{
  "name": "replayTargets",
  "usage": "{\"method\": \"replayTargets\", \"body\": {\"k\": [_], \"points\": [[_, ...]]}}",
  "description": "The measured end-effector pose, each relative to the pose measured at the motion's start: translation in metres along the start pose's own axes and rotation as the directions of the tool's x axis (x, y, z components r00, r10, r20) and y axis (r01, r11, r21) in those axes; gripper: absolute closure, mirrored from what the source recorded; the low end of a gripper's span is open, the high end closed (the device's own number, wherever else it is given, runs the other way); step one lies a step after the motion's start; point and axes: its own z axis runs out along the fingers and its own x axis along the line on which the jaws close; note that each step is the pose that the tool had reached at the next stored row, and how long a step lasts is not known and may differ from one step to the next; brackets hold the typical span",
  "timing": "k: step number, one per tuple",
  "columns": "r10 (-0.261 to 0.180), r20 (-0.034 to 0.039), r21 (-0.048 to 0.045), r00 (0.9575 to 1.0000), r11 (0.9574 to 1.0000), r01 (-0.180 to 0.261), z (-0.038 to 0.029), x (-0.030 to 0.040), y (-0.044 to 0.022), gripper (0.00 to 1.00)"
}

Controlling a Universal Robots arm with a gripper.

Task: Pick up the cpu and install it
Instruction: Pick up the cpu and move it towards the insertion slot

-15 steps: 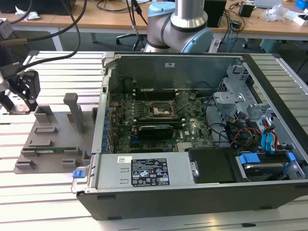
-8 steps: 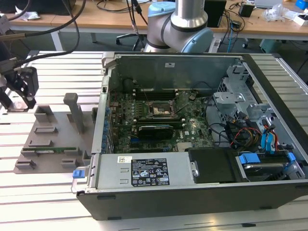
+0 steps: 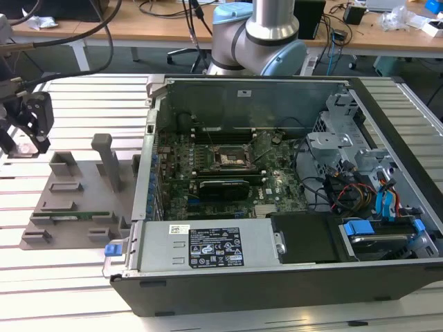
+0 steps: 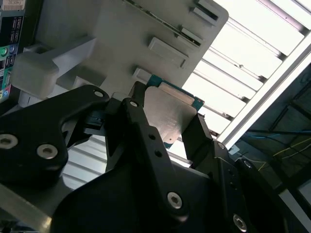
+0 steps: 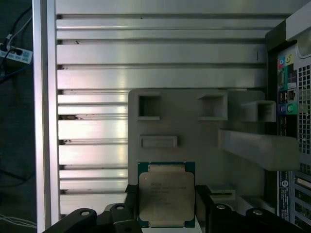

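Ribbed aluminium slats (image 3: 69,283) form the bench, and over their end at the exterior view's left hangs the gripper (image 3: 33,128), its black fingers (image 5: 202,201) clenched on two opposite edges of the cpu (image 5: 166,191). In both wrist views the chip sits squarely between them, silver plate facing the first wrist camera, with the green rim (image 4: 181,92) showing past the finger ends in the second wrist view. The cpu is lifted clear of what lies beneath. In front of it and to its right lies a grey fixture plate (image 3: 76,187) with moulded pockets and an upright post (image 3: 107,159). A long green memory stick (image 3: 69,216) lies in a slot near the plate's front edge. Bare slats run from the plate out to the frame rail (image 5: 43,121) of the bench. On the plate's other side, just beside it, stands the open computer case (image 3: 277,283). It holds a motherboard with the black-framed socket (image 3: 232,160) near its middle, a labelled power supply (image 3: 208,245) along the front, and drive bays with cables (image 3: 360,187) at the exterior view's right.
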Motion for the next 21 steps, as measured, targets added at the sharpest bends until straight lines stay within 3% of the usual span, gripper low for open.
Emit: {"method": "replayTargets", "body": {"k": [21], "points": [[0.000, 0.0000, 0.0000, 1.0000, 1.0000, 0.000, -0.0230, -0.0004, -0.0001, 0.45]]}}
